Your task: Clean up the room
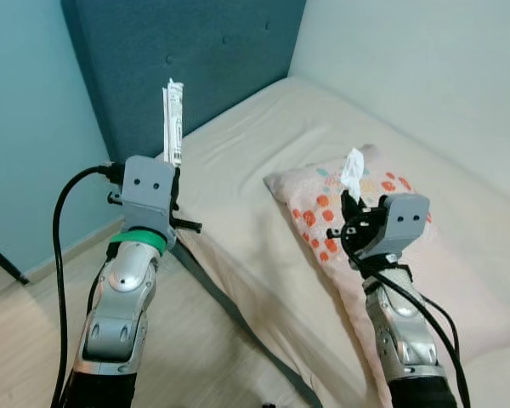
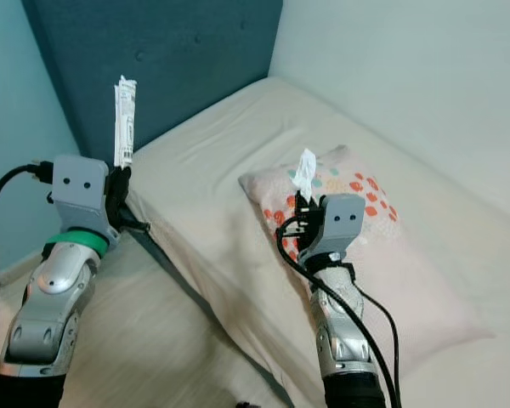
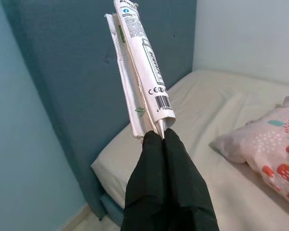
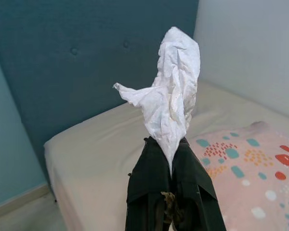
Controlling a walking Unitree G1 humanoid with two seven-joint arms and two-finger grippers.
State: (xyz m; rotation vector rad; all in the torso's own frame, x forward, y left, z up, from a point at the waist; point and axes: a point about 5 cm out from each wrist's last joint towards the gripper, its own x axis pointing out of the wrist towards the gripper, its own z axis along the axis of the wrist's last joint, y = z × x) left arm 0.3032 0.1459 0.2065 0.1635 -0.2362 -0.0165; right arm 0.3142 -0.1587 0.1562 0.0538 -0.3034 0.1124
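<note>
Left gripper (image 3: 163,137): raised beside the bed (image 1: 255,153), jaws closed on the foot of a folded white wrapper (image 3: 142,67) that stands upright above them, before the blue headboard (image 1: 195,59).
Right gripper (image 4: 166,142): raised over the patterned pillow (image 1: 323,212), jaws closed on a crumpled tissue (image 4: 171,96) rising from their tips.
Progress, judged: both litter pieces already picked up and clear of the bed; disposal remains, with no bin visible. Pillow lies askew on the mattress, possibly still to straighten.

cream bed (image 1: 263,161), patterned pillow (image 1: 323,208) on it
</note>
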